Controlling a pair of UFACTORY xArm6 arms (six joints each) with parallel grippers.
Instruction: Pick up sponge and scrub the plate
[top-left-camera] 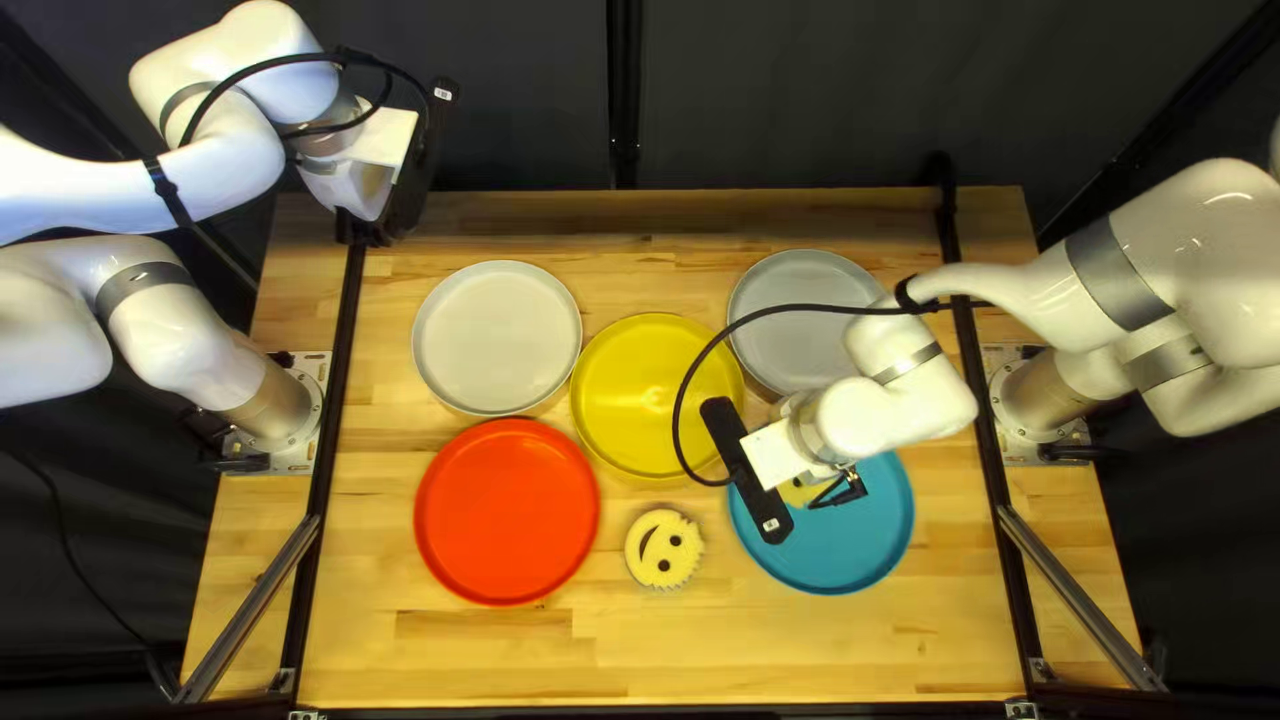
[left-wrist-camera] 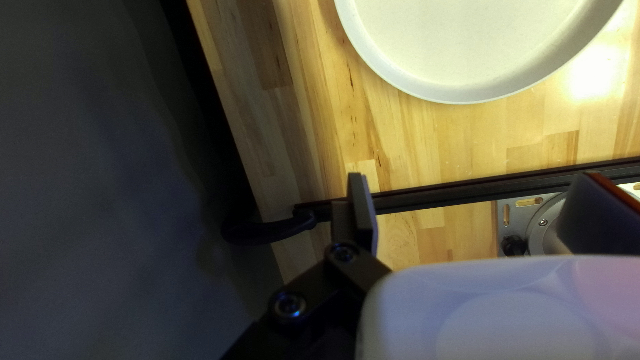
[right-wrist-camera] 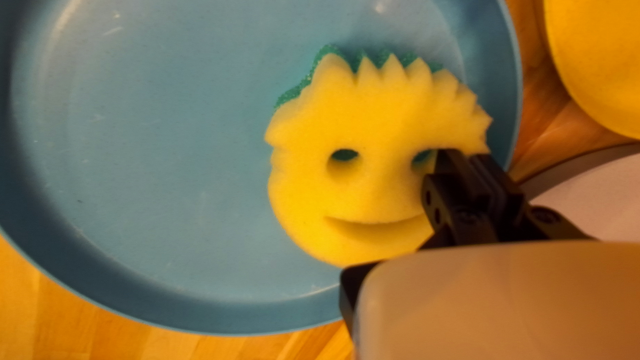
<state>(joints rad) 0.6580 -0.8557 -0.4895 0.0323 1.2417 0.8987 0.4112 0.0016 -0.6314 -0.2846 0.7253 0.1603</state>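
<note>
My right pincer [right-wrist-camera: 450, 160] is clenched on the yellow smiley sponge [right-wrist-camera: 370, 185]. Its two black fingers are drawn close together and pinch the sponge's edge just beside one eye hole. The sponge hangs face-up inside the blue plate [right-wrist-camera: 125, 150], with its green scrub layer underneath, turned toward the plate's floor. I cannot tell whether that layer is actually pressing on the plate. In the top left view the held sponge sits over the far left part of the blue plate, which lies at the near right of the table [top-left-camera: 700, 650].

My left pincer [left-wrist-camera: 475, 215] is released, its fingers spread wide with nothing between them. It hovers over the table's far left corner, near the rim of the white plate [left-wrist-camera: 475, 45] and touching nothing.

I count five plates. The white one is far left and the grey plate [top-left-camera: 800, 320] far right. The yellow plate [top-left-camera: 640, 395] is in the middle, the orange plate [top-left-camera: 505, 510] near left, and the blue one near right.

There are two sponges, the one I am holding and a paler smiley sponge [top-left-camera: 663, 547]. The paler one lies free on the wood between the orange and blue plates, just near of the yellow plate.
</note>
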